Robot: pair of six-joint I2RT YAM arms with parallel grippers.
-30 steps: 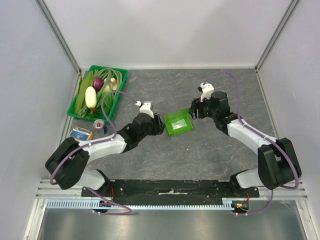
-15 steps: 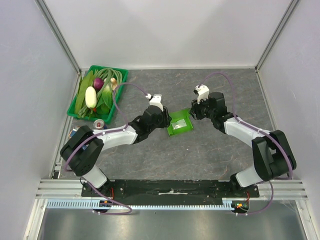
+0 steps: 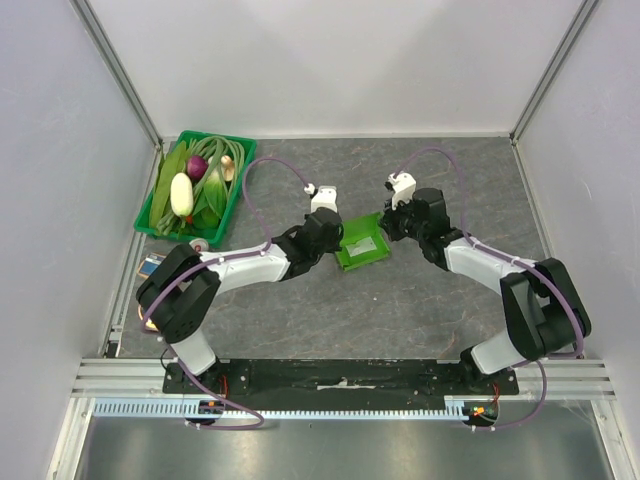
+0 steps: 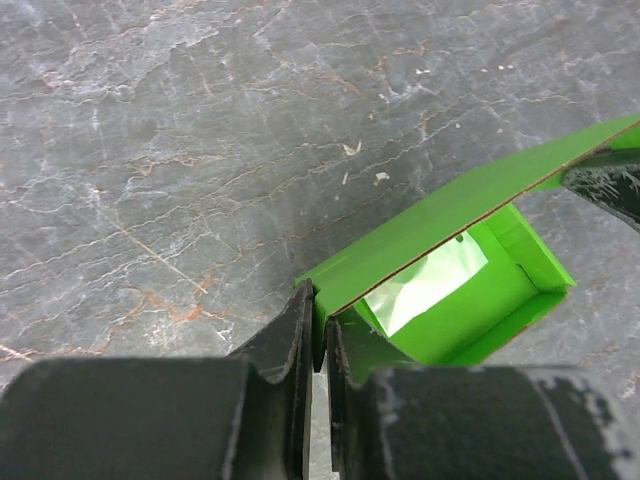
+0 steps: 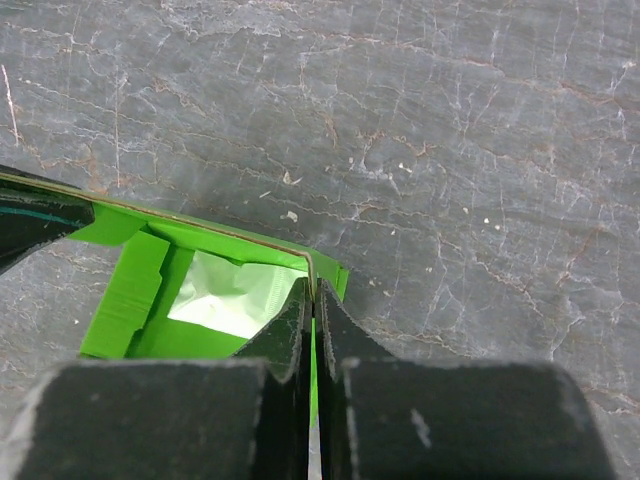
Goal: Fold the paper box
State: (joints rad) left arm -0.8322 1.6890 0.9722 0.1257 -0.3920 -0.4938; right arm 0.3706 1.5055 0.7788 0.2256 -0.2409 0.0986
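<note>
Now | left tool (image 4: 320, 325) pinching paper box (image 4: 430, 215) wall | right tool (image 5: 312, 302) pinching opposite end of same wall

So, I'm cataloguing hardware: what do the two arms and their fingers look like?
The left arm and right arm match: white link shells, black joints, a purple cable looping along each, a white block at the wrist. The fingers are matte black and tapered.
</note>
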